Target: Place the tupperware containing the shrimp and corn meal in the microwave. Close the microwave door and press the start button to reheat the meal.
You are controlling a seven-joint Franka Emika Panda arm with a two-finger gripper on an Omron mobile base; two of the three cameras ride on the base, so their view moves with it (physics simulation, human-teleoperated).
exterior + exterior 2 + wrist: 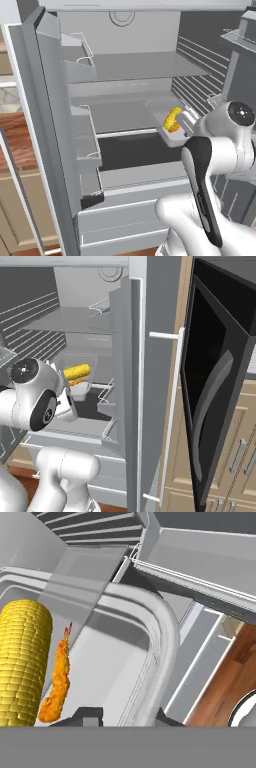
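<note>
Our claw (120, 716): we see its two dark tips at the bottom of the hand view, one on each side of the box rim. They look pinched on the tupperware (165, 637).
What could go wrong: we think the box could tip and spill, because we hold it by one edge and the food sits toward one side.
Another worry: we could bump the fridge door shelves (85, 145) on the way out, since they stick out close beside the box.
The box: it is clear grey plastic with a thick round rim. It is shallow.
The food: a fat yellow corn cob (22, 662) lies next to a small orange shrimp (59, 682). They are just beside each other.
Where the box is: inside the open fridge (130, 75), by the middle shelf, right at our arm's end.
The microwave (220, 381): it is off to our right, past the fridge door. Its black door (207, 391) is swung open. It is well apart from the box.
</note>
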